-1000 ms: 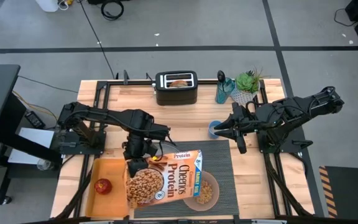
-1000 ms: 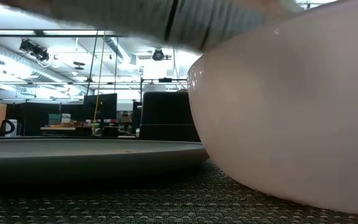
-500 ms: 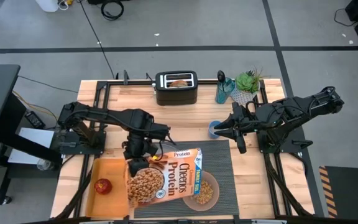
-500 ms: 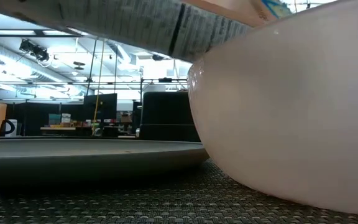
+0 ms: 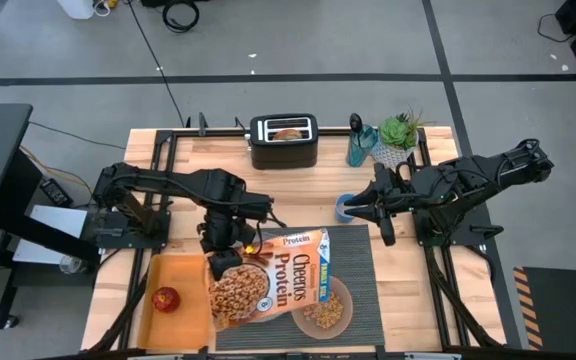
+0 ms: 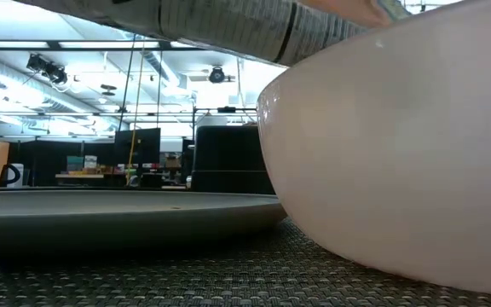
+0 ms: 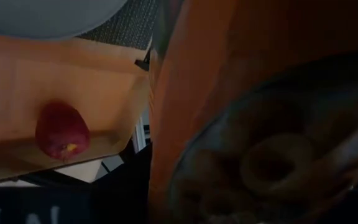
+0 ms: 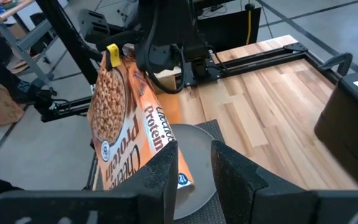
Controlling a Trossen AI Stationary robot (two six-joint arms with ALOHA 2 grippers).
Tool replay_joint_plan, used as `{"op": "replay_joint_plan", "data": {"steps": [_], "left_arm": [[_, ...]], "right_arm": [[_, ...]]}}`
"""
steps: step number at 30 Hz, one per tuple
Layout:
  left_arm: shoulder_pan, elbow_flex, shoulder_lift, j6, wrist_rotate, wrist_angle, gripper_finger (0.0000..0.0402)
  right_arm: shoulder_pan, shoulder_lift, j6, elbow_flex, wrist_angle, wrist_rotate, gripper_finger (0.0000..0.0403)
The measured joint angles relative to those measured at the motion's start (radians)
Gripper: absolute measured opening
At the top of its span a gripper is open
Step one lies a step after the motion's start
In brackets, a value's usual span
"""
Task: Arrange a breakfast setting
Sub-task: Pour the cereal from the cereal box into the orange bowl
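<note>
one orange cardboard cereal box (image 5: pixel 268 282) | one pinkish-tan round bowl (image 5: pixel 325 308) | one red apple (image 5: pixel 167 298) | one black toaster (image 5: pixel 284 141) | one dark striped placemat (image 5: pixel 363 290) | one orange rectangular tray (image 5: pixel 180 300)

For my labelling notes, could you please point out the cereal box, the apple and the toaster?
cereal box (image 5: pixel 273 280): high view, middle of its printed front.
apple (image 5: pixel 167 298): high view, its red top.
toaster (image 5: pixel 284 142): high view, its black body.
</note>
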Motion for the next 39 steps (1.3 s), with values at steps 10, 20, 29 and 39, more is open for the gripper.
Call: {"op": "replay_joint_plan", "data": {"steps": [10,20,29,39], "left_arm": [[-0.029,0.000,0.000,-0.046,0.021,0.000,0.0181],[-0.030,0.053,0.000,-0.095,0.007,0.000,0.0181],[-0.057,0.057,0.000,-0.139,0.018,0.001,0.0181],[-0.083,0.091,0.000,-0.214,0.000,0.001,0.0180]], "right_arm": [[-0.004,0.000,-0.011,0.000,0.002,0.001,0.0103],[-0.005,0.000,-0.026,0.000,0.023,0.002,0.0103],[-0.005,0.000,-0.040,0.000,0.023,0.001,0.0103],[-0.005,0.000,-0.066,0.000,0.023,0.001,0.0103]]}}
